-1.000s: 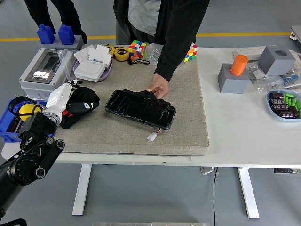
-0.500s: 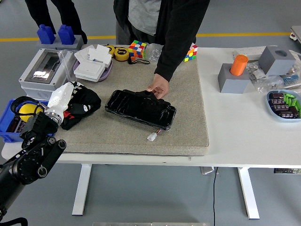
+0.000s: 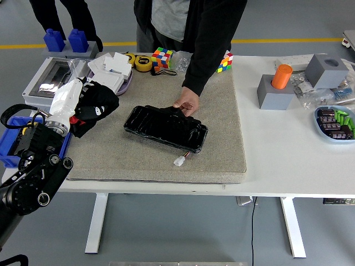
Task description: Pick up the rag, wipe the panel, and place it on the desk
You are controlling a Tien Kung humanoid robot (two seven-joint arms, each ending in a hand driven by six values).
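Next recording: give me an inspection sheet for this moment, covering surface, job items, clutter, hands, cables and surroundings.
Surface: white table with a grey felt mat on its left half.
Job's things: black rag held in the left hand, lifted at the mat's left edge; black panel lying on the mat, a person's hand steadying its far edge.
Clutter: grey electrical box, two puzzle cubes, tape measure, orange cylinder in a grey block, blue tray of parts.
Hands: left grasping the rag; right nothing seen.
Cables: white connector on a short lead at the panel's near edge.
Surroundings: grey floor with a yellow line.

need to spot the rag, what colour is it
Black, with small white marks; the rag shows in the head view, held by the left hand.
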